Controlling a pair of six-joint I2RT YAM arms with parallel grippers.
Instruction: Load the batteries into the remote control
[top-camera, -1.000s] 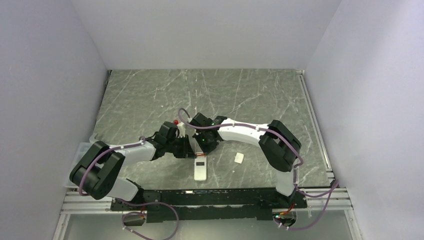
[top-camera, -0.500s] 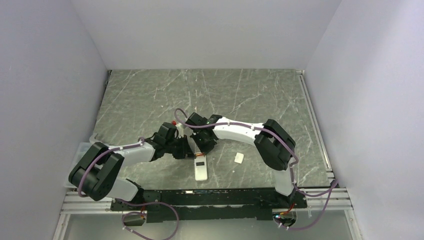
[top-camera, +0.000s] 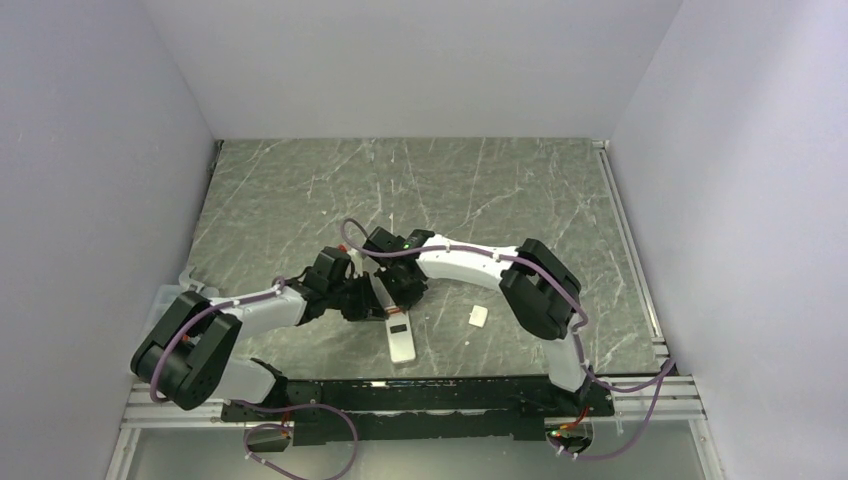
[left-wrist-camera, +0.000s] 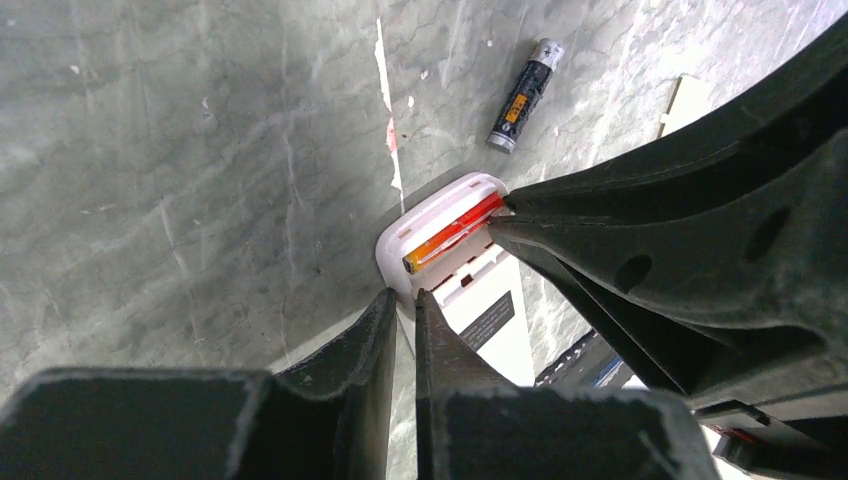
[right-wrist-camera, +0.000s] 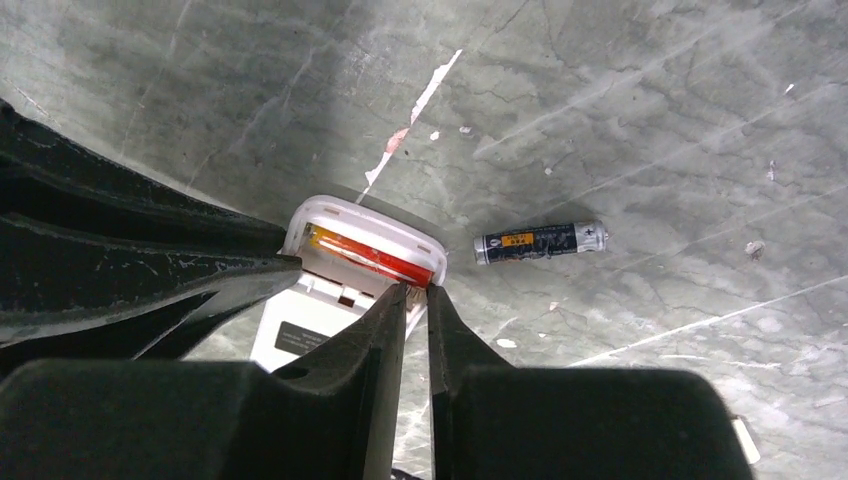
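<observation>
The remote control (top-camera: 401, 340) lies back up near the table's front edge, its battery bay open at the far end. One orange-and-red battery (left-wrist-camera: 452, 232) (right-wrist-camera: 368, 254) sits in that bay. A second, dark battery (left-wrist-camera: 523, 96) (right-wrist-camera: 540, 242) lies loose on the table just beyond the remote. My left gripper (left-wrist-camera: 403, 299) (top-camera: 370, 300) is shut on the remote's side wall at one corner of the bay. My right gripper (right-wrist-camera: 418, 291) (top-camera: 393, 294) stands at the opposite corner by the battery's red end, jaws parted by a narrow gap, holding nothing.
A small flat white square piece (top-camera: 477, 316) (left-wrist-camera: 688, 100) lies on the marble table (top-camera: 500, 200) right of the remote. Both arms crowd over the remote's far end. Walls close in the table on three sides.
Both arms have drifted slightly left over the remote's far end. The right jaws, shut a second ago, have parted a little. The left grip is unchanged.
</observation>
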